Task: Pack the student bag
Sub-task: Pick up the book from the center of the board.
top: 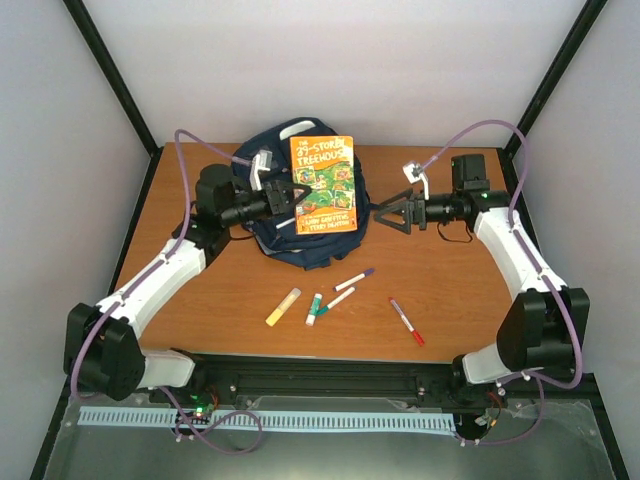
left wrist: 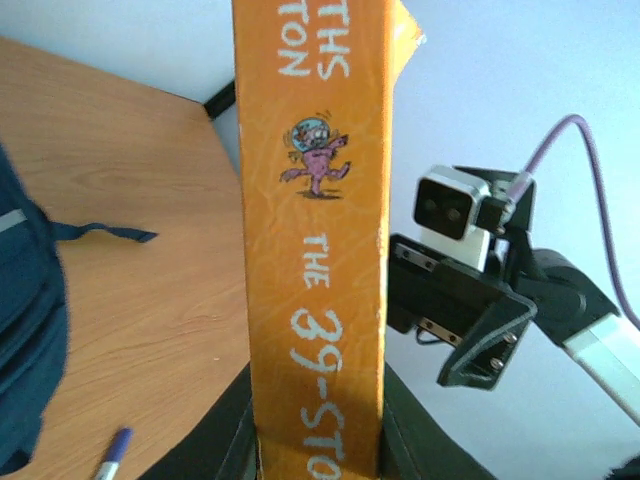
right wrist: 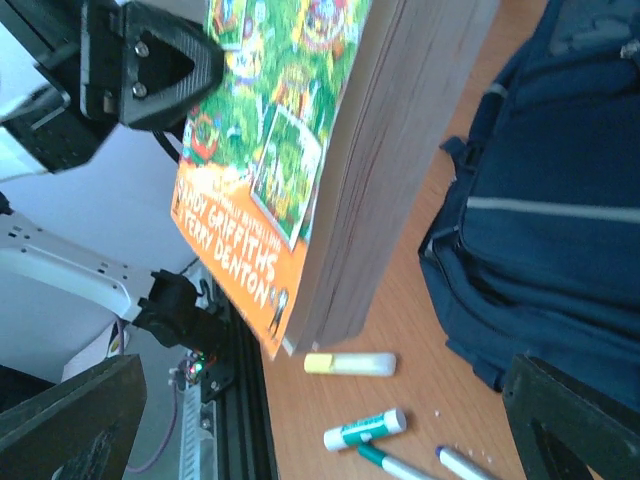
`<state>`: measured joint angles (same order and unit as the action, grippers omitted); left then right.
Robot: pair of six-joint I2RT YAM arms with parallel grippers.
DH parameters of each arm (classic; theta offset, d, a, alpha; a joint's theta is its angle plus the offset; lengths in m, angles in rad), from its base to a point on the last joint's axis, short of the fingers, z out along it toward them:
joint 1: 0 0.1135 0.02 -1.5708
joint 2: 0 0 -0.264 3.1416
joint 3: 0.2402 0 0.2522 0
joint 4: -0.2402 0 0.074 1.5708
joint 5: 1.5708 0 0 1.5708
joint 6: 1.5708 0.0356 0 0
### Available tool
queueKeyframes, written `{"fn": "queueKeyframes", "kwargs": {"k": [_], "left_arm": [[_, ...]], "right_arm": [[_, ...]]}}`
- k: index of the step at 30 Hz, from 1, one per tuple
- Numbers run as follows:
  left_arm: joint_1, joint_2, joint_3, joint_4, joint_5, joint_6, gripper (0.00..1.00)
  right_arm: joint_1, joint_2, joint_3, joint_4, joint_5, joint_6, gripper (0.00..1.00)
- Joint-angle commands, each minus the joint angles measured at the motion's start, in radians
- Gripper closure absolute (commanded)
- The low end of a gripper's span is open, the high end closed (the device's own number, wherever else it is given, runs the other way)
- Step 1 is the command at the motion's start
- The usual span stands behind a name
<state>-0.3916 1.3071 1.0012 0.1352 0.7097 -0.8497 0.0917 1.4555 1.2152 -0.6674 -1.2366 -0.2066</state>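
The navy student bag [top: 270, 235] lies at the table's back middle; it also shows in the left wrist view [left wrist: 25, 330] and the right wrist view [right wrist: 560, 200]. My left gripper [top: 292, 196] is shut on the left edge of an orange book [top: 323, 185] and holds it in the air over the bag. In the left wrist view the book's spine [left wrist: 315, 200] stands between the jaws of the left gripper [left wrist: 315, 430]. My right gripper [top: 384, 215] is open and empty, just right of the book [right wrist: 330, 150], its fingers [right wrist: 70, 420] spread wide.
In front of the bag lie a yellow highlighter [top: 283, 307], a glue stick [top: 313, 309], a green marker [top: 337, 299], a purple marker [top: 355, 279] and a red marker [top: 406, 321]. The highlighter [right wrist: 350, 363] and glue stick [right wrist: 365, 428] also show in the right wrist view.
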Motion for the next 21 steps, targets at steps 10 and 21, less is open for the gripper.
{"fn": "queueKeyframes", "kwargs": {"k": [10, 21], "left_arm": [[-0.066, 0.069, 0.078, 0.252, 0.148, -0.082, 0.99], [-0.091, 0.081, 0.104, 0.32, 0.196, -0.125, 0.99]], "right_arm": [[0.041, 0.147, 0.217, -0.006, -0.135, 0.027, 0.0], [0.093, 0.165, 0.217, 0.011, -0.107, 0.063, 0.0]]}}
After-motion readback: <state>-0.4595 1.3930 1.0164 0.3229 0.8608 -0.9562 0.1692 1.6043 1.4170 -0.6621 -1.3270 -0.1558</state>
